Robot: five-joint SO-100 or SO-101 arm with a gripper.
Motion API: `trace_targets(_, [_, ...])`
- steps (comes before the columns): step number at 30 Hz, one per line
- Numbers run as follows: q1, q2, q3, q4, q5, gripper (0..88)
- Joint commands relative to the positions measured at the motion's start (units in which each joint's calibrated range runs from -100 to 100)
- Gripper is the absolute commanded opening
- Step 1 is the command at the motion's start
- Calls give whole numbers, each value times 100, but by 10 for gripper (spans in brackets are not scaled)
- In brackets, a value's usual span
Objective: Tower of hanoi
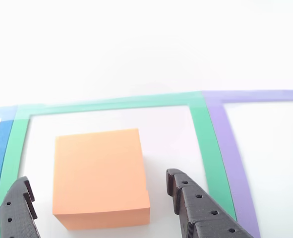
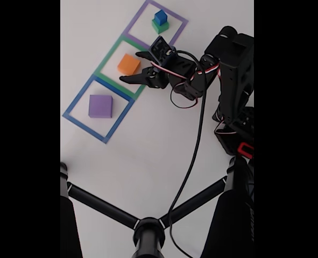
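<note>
Bright, even light; overexposed white background, soft faint shadows

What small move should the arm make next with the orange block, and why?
Probably ease the gripper forward and down, then close. Its open jaws flank the matte orange plastic square block in the green taped square outline without touching it, and the fingertips reach only partway along its sides.

Arm [image 2: 231,70]: stretched out low over the table, wrist bent downward.
Gripper [image 2: 136,67]: jaws spread wide apart, nothing held between them.
</note>
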Motion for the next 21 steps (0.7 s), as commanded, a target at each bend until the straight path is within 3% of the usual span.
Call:
trace_targets(1, [-101, -48, 47, -155, 0, 285])
trace_targets(21, [-207, -48, 83, -147, 0, 140])
